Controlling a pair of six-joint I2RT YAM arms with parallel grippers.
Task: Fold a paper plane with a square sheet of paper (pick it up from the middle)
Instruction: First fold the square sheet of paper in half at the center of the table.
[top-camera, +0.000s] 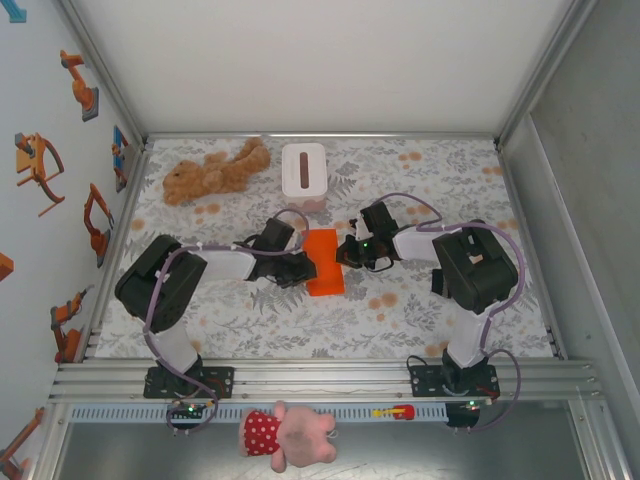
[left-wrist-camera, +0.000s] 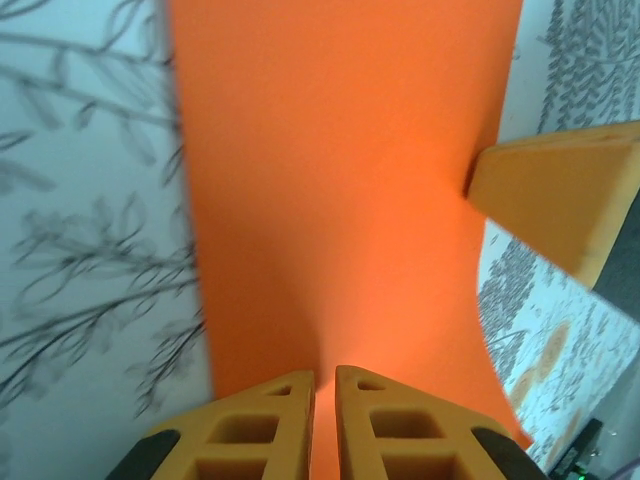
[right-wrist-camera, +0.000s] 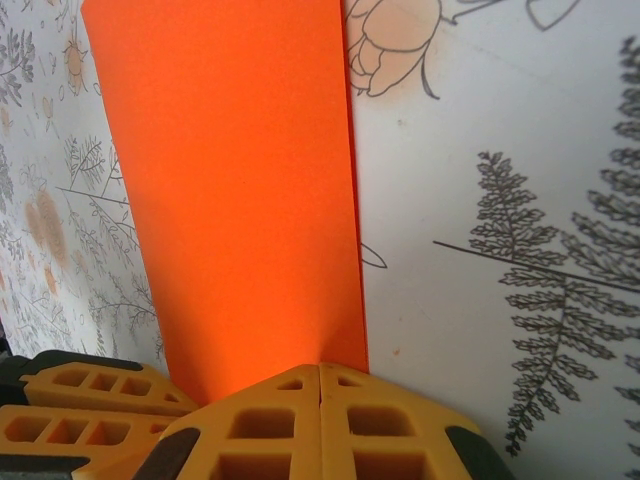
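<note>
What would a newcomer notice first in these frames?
The bright orange sheet of paper stands out in the middle of the floral table, showing as a narrow rectangle. The left gripper and right gripper are at its opposite edges. Next come the brown teddy bear and white tissue box at the back.

Floral tablecloth (top-camera: 420, 310) — white walls (top-camera: 320, 60)
</note>
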